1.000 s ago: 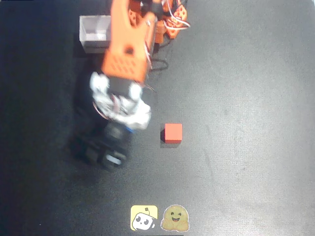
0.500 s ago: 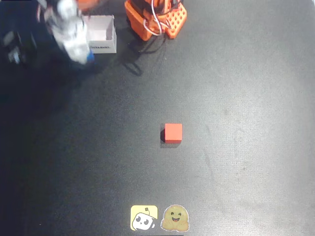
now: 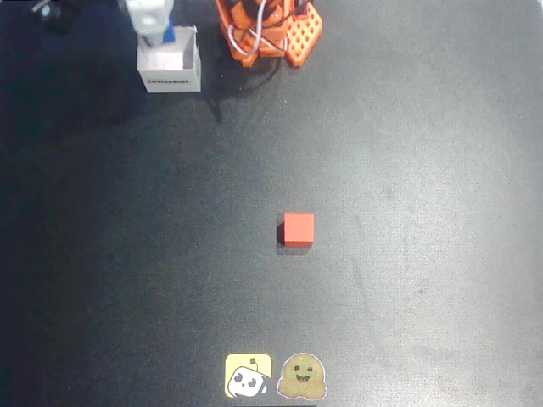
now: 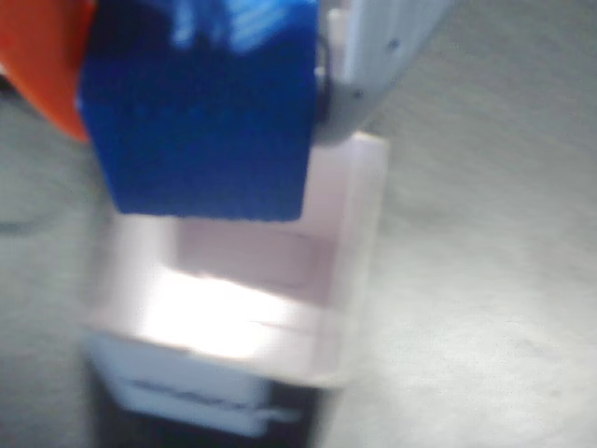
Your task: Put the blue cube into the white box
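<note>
The dark table (image 3: 407, 170) takes up nearly the whole overhead view, with the arm's orange base (image 3: 267, 30) at the top centre and the white box (image 3: 170, 66) at the upper left, its printed side facing the bottom of the frame. In the wrist view the white box (image 4: 233, 308) sits in the lower middle, open side up, its bright floor bare. The gripper (image 3: 157, 21) hangs at the top edge of the overhead view, just over the box's far wall, and its fingers are closed on the blue cube (image 4: 205, 107), one pale finger (image 4: 373, 65) pressed to the cube's right face and an orange part at its left. In the wrist view the cube fills the upper left and overlaps the box's far wall, so it appears to hang above the back portion of the opening rather than its middle; how high, I cannot tell. The release probably turns on this: the cube should drop inside only if it clears that far wall. The red cube (image 3: 299, 229) lies well apart at mid-frame, and two stickers (image 3: 276, 376) mark the bottom edge.
</note>
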`<action>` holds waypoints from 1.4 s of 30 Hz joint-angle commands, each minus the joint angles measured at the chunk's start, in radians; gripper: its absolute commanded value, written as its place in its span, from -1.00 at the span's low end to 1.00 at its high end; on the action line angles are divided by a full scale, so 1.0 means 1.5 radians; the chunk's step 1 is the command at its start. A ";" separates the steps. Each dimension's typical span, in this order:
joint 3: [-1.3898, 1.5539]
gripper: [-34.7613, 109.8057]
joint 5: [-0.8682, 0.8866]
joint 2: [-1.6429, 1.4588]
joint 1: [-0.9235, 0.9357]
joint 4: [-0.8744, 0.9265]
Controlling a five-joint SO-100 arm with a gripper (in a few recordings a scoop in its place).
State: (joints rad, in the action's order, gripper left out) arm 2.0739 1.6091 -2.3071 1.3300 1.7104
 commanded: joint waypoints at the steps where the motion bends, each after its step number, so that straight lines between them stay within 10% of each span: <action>1: 0.003 -0.52 -0.027 -0.014 0.032 0.004; 42: 0.137 -0.23 0.057 -0.045 -0.108 -0.155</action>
State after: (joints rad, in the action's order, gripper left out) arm 2.2810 1.7027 -2.3393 1.1689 1.4910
